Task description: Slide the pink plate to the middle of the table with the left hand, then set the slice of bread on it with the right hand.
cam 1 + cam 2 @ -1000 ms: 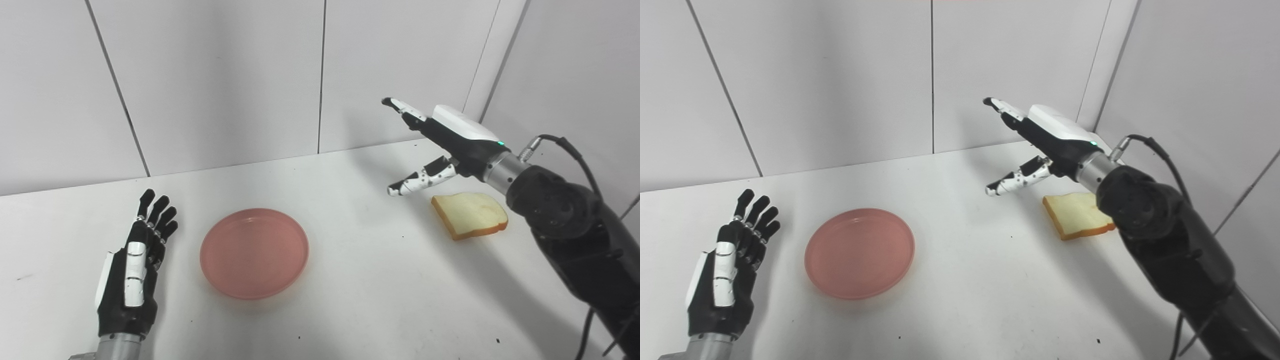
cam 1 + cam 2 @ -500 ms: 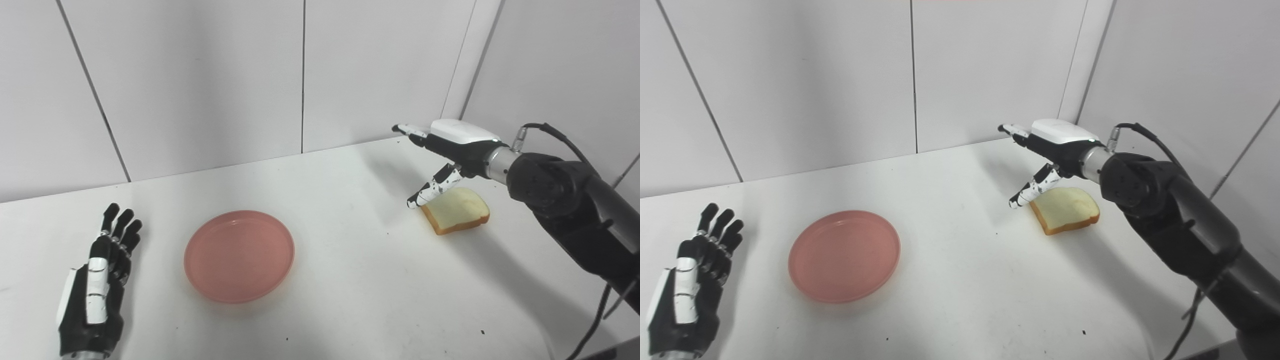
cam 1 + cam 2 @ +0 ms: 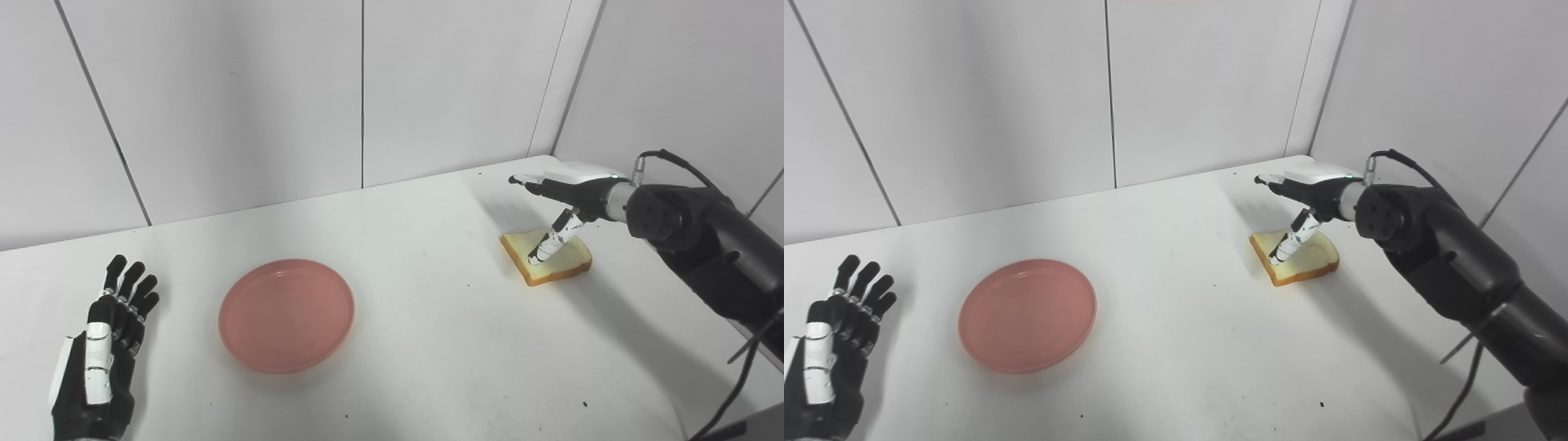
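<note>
While the table is seen from both head cameras, the following is noted.

Pink plate (image 3: 286, 315): one is counted; round, shallow, with a low raised rim and a smooth, slightly glossy surface; it is set flat left of the table's middle, with nothing on it.

Slice of bread (image 3: 547, 258): one is counted; pale crumb, tan crust, one end rounded and the other squared; it lies flat near the far right corner, well apart from the plate.

Right hand (image 3: 560, 199): black with a white back cover; the fingers are held straight and close together above the slice, and the thumb is angled down onto the crumb; nothing is clasped.

Left hand (image 3: 98, 373): black with white segments; it is laid at the near left edge, fingers extended and close together, nothing held, apart from the plate.

Table (image 3: 429, 343): one white, matte top, marked with a few small dark specks.

Wall panels (image 3: 245, 98): plain white, smooth, divided by thin dark seams.

Writing: none can be read.
</note>
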Robot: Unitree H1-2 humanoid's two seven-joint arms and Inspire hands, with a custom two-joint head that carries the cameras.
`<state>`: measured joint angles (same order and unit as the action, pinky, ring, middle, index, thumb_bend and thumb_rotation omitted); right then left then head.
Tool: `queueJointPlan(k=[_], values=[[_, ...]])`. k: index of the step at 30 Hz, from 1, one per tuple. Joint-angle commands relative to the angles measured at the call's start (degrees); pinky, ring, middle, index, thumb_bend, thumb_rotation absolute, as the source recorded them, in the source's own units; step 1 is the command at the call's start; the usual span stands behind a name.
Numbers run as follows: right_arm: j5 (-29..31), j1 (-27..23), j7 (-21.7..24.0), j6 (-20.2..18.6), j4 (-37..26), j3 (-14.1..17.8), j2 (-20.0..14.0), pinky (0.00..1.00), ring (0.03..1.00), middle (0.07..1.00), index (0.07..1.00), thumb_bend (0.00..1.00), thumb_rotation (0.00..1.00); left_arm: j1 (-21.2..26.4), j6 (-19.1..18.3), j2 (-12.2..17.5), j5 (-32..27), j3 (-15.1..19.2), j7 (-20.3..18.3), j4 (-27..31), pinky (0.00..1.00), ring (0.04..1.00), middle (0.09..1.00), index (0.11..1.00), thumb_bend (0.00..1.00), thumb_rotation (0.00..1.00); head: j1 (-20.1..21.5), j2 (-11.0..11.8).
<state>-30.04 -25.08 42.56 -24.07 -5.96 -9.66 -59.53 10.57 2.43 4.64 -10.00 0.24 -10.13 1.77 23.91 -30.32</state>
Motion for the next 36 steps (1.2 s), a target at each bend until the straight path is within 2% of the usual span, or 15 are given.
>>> queueJointPlan(k=[1, 5, 10, 15, 20, 23, 30, 36], values=[[-1.10, -2.94, 0.03, 1.27, 0.76, 0.37, -2.60, 0.92, 1.000, 1.000, 1.000, 1.00, 0.35, 1.15, 1.87, 0.55, -0.46, 0.32, -0.52, 1.76, 0.96, 0.953, 0.978, 0.970, 0.67, 1.00, -0.05, 0.00], [-1.46, -3.53, 0.38, 3.24, 3.09, -0.47, -2.92, 0.92, 1.000, 1.000, 1.000, 1.00, 0.36, 1.04, 0.55, 0.49, -1.34, 0.67, -0.44, 2.53, 0.96, 0.950, 0.972, 0.964, 0.66, 1.00, 0.01, -0.24], [-3.84, -3.44, 1.45, 3.17, 4.31, -2.35, -3.30, 0.87, 1.000, 1.000, 1.000, 1.00, 0.40, 0.92, 0.18, 0.79, -2.19, 0.72, -0.81, 2.89, 0.96, 0.956, 0.975, 0.963, 0.65, 1.00, 0.03, -0.56], [-5.87, -3.51, 1.65, 4.17, 6.06, -4.33, -2.63, 0.91, 1.000, 1.000, 1.000, 1.00, 0.43, 0.69, -0.29, 1.10, -2.05, 0.78, -0.74, 3.51, 0.96, 0.958, 0.978, 0.965, 0.65, 1.00, 0.16, -0.81], [-6.07, -3.36, 0.85, 4.10, 7.97, -4.84, -1.21, 0.88, 1.000, 1.000, 1.000, 1.00, 0.38, 0.37, -1.20, 0.98, -3.46, 1.18, -0.89, 4.10, 0.96, 0.955, 0.971, 0.961, 0.65, 1.00, 0.11, -0.99], [-5.84, -3.30, 0.82, 4.41, 8.74, -4.85, -0.70, 0.93, 1.000, 1.000, 1.000, 1.00, 0.38, 0.37, -1.38, 1.15, -4.00, 1.17, -1.11, 4.15, 0.96, 0.951, 0.968, 0.957, 0.66, 1.00, 0.09, -1.02], [-9.62, -3.66, -0.88, 8.85, 10.78, -6.97, -0.24, 0.97, 1.000, 1.000, 1.000, 1.00, 0.41, 0.12, -2.29, 1.23, -4.05, 1.07, -0.94, 4.96, 0.95, 0.950, 0.968, 0.959, 0.66, 1.00, -0.12, -1.32], [-10.21, -4.16, -4.47, 13.00, 14.89, -6.65, 1.25, 0.93, 1.000, 1.000, 1.000, 1.00, 0.39, -0.27, -3.35, 0.88, -3.69, 1.14, -0.25, 6.06, 0.95, 0.947, 0.966, 0.959, 0.66, 1.00, -0.49, -1.44]])
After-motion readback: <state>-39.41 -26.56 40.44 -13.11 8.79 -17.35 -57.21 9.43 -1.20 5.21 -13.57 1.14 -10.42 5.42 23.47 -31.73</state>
